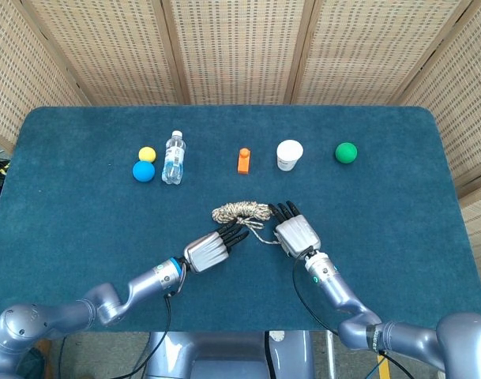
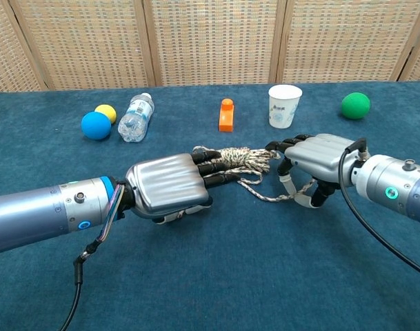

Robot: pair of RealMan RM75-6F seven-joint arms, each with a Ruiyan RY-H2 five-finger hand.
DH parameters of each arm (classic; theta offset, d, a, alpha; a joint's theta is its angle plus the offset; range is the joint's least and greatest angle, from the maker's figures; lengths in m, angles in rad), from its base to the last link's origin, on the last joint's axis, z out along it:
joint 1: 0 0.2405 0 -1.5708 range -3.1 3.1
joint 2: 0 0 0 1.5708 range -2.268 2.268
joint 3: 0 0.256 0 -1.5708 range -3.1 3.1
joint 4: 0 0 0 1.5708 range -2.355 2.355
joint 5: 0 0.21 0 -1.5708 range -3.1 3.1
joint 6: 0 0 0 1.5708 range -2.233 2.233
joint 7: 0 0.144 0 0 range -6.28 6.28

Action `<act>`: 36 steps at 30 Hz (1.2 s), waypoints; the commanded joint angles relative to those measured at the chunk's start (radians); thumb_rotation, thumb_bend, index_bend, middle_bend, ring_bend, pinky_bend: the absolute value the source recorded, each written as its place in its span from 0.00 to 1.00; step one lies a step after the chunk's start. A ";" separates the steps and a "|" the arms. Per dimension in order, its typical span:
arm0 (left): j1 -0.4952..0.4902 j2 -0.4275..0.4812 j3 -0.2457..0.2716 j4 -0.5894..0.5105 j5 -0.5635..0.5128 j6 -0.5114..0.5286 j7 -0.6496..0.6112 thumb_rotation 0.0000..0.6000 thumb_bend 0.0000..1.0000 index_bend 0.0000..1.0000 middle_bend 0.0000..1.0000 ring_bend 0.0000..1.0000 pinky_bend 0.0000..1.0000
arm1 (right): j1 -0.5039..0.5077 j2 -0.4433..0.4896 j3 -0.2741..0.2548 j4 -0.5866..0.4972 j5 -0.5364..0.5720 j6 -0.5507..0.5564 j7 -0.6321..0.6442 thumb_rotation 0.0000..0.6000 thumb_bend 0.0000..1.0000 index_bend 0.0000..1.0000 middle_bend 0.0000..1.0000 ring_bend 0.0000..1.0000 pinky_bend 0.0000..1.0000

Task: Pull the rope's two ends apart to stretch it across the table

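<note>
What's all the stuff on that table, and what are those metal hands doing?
rope: one, beige, bundled mid-table between the hands
yellow ball: one, far left
blue ball: one, beside the yellow ball
water bottle: one, clear, lying by those balls
orange block: one, behind the rope
paper cup: one, white, upright
green ball: one, far right
table: one, dark blue cloth
left hand: silver, fingers on the bundle
right hand: silver, at a loose strand

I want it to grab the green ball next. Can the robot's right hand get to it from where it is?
Probably yes. The green ball sits alone near the table's far right, and bare cloth lies between it and the right hand. But that hand is busy at the rope; it would have to leave that first.
</note>
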 commanded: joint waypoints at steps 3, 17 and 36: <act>-0.001 -0.007 0.003 0.006 -0.001 0.002 -0.002 1.00 0.38 0.59 0.00 0.00 0.00 | 0.000 0.001 0.000 0.000 0.000 -0.001 -0.001 1.00 0.53 0.67 0.00 0.00 0.00; 0.000 -0.010 0.010 0.010 -0.011 0.008 -0.005 1.00 0.52 0.64 0.00 0.00 0.00 | -0.002 0.006 0.000 -0.007 0.001 0.001 -0.005 1.00 0.53 0.67 0.00 0.00 0.00; 0.032 0.076 0.006 -0.039 -0.031 0.071 -0.051 1.00 0.59 0.69 0.00 0.00 0.00 | -0.007 0.021 0.000 -0.023 0.001 0.018 -0.024 1.00 0.53 0.68 0.00 0.00 0.00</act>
